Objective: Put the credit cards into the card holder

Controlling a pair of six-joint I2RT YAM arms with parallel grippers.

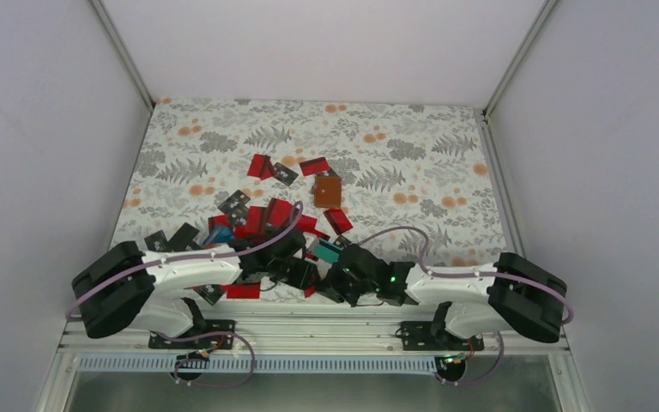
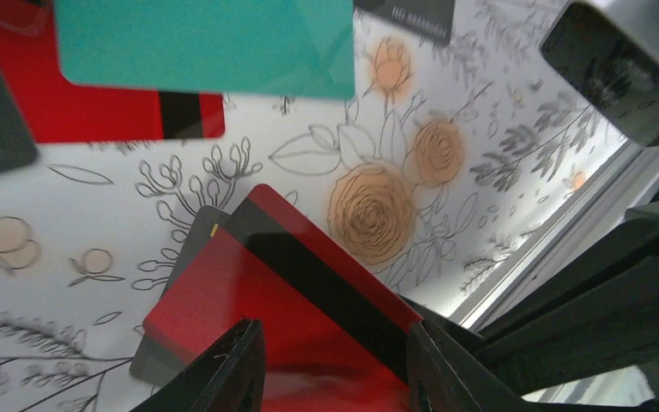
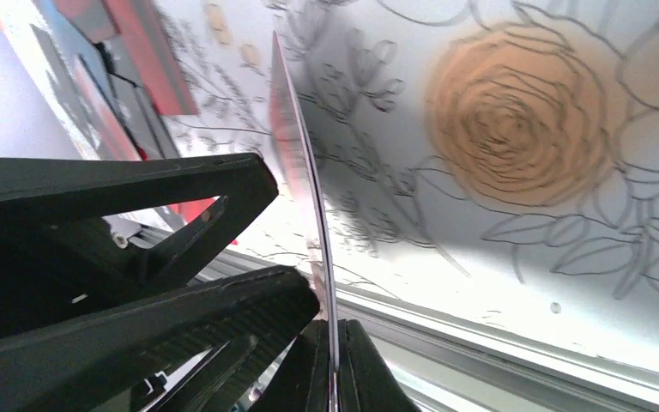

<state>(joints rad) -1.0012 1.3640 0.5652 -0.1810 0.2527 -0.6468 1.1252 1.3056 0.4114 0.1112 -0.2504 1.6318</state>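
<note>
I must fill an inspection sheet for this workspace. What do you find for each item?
Surface: floral cloth, lying flat.
Job's things: credit cards in a loose pile in front of the arms, many overlapping; card holder lies beyond the pile, apart from both grippers.
Clutter: nothing seen.
Grippers: left gripper has its fingers apart with a red card between them, grip not certain; right gripper is shut on a thin card, seen edge-on.
Cables: purple cables run along both arms, above the cards.
Surroundings: white walls, metal frame.
</note>
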